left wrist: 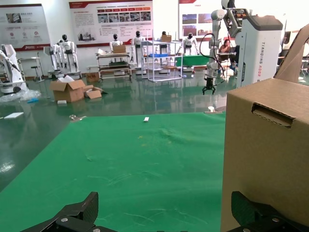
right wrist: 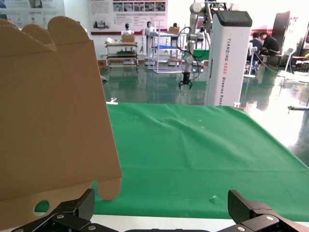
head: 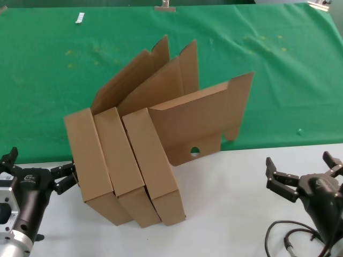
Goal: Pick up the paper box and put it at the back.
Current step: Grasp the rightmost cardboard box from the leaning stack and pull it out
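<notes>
Three alike brown paper boxes stand tilted side by side with their lids raised, half on the white table and half on the green cloth (head: 48,80) at the back. The left box (head: 94,160), the middle one (head: 124,160) and the right one (head: 155,160) touch each other. The right box's lid (head: 198,120) has a round hole in its front flap. My left gripper (head: 37,167) is open and empty just left of the left box, which also shows in the left wrist view (left wrist: 268,159). My right gripper (head: 301,167) is open and empty, well right of the boxes.
The white table (head: 225,214) lies in front of the cloth. A small white tag (head: 80,17) and a metal clip (head: 164,6) sit at the cloth's far edge. A black cable (head: 284,238) curls by my right arm. The cloth behind the boxes is bare.
</notes>
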Robot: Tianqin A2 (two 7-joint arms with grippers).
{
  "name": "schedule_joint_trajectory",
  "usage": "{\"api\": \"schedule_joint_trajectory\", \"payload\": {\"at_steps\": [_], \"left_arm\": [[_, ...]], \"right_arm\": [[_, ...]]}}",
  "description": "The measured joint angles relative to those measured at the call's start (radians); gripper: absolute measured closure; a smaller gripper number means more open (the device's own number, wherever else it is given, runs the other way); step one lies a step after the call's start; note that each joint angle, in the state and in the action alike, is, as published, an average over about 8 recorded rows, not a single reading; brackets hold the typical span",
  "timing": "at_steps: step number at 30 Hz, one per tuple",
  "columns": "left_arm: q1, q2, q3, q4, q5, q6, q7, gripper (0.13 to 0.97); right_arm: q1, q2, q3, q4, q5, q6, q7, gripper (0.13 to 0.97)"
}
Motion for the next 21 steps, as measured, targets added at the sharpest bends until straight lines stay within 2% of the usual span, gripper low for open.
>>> {"api": "schedule_joint_trajectory", "payload": {"at_steps": [21], "left_arm": [[0.0, 0.0, 0.0, 0.0, 0.0, 0.0, 0.0, 0.134]], "right_arm": [[0.0, 0.0, 0.0, 0.0, 0.0, 0.0, 0.0, 0.129]]}}
